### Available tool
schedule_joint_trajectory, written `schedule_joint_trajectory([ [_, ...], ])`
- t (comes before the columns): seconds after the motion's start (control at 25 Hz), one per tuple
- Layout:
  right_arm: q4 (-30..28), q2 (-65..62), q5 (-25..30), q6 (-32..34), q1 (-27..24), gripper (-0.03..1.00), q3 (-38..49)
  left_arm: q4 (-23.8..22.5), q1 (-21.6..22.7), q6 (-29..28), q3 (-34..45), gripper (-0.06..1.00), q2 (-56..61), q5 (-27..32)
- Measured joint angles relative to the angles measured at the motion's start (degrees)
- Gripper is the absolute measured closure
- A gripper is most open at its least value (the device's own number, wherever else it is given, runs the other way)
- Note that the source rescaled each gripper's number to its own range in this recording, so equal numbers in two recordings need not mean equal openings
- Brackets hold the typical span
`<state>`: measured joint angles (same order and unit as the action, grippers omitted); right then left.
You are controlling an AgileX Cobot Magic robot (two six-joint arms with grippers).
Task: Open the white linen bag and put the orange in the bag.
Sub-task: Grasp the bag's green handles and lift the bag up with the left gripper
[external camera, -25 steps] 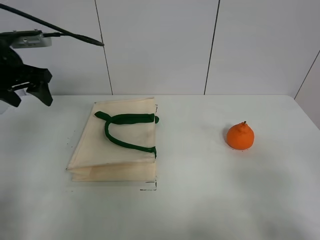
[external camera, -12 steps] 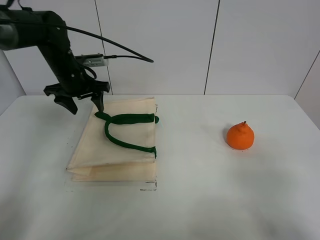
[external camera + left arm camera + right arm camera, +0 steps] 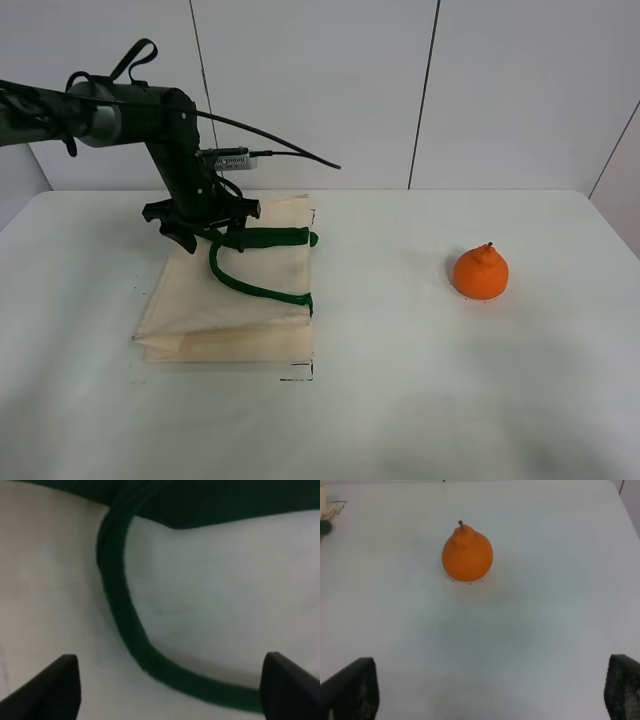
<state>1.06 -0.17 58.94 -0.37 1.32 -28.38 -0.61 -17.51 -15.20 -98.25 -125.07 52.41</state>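
On a white table [image 3: 450, 390] before a panelled wall [image 3: 320, 90], the white linen bag [image 3: 235, 318] lies flat and closed, the orange [image 3: 481, 272] standing well apart to its right. The left gripper [image 3: 212, 238], jaws apart, has swung in from beyond the bag's left side to its far end, over the green strap [image 3: 250, 288]; the right gripper [image 3: 487, 692], also spread, faces the orange.
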Motion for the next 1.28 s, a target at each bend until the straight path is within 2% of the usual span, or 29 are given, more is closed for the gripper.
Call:
schedule_joint_trajectory([
  [0.28, 0.0, 0.0, 0.0, 0.0, 0.0, -0.03, 0.0, -0.31, 0.13, -1.65, -0.04, -0.03, -5.93, -3.13],
  [0.6, 0.0, 0.0, 0.0, 0.0, 0.0, -0.03, 0.0, -0.31, 0.24, -2.98, -0.04, -0.03, -7.56, -3.89],
  [0.68, 0.0, 0.0, 0.0, 0.0, 0.0, -0.03, 0.0, -0.31, 0.24, -3.01, -0.04, 0.01, -7.79, -4.16],
  [0.76, 0.0, 0.0, 0.0, 0.0, 0.0, -0.03, 0.0, -0.52, 0.24, -3.05, -0.04, 0.14, -8.06, -4.71],
  [0.84, 0.0, 0.0, 0.0, 0.0, 0.0, -0.03, 0.0, -0.75, 0.24, -3.05, -0.04, 0.34, -8.13, -4.96],
  [1.0, 0.02, 0.0, 0.0, 0.0, 0.0, -0.03, 0.0, -1.4, 0.31, -3.55, -0.04, 0.84, -8.13, -5.18],
  [1.04, 0.02, 0.0, 0.0, 0.0, 0.0, -0.03, 0.0, -1.4, 0.31, -4.01, -0.04, 0.92, -8.13, -5.18],
  [1.16, 0.02, 0.0, 0.0, 0.0, 0.0, -0.03, 0.0, -1.4, 0.31, -4.84, -0.16, 0.94, -7.74, -4.73],
  [1.28, 0.02, 0.0, 0.0, 0.0, 0.0, -0.03, 0.0, -1.44, 0.31, -5.19, -2.12, 0.94, -6.38, -0.93],
])
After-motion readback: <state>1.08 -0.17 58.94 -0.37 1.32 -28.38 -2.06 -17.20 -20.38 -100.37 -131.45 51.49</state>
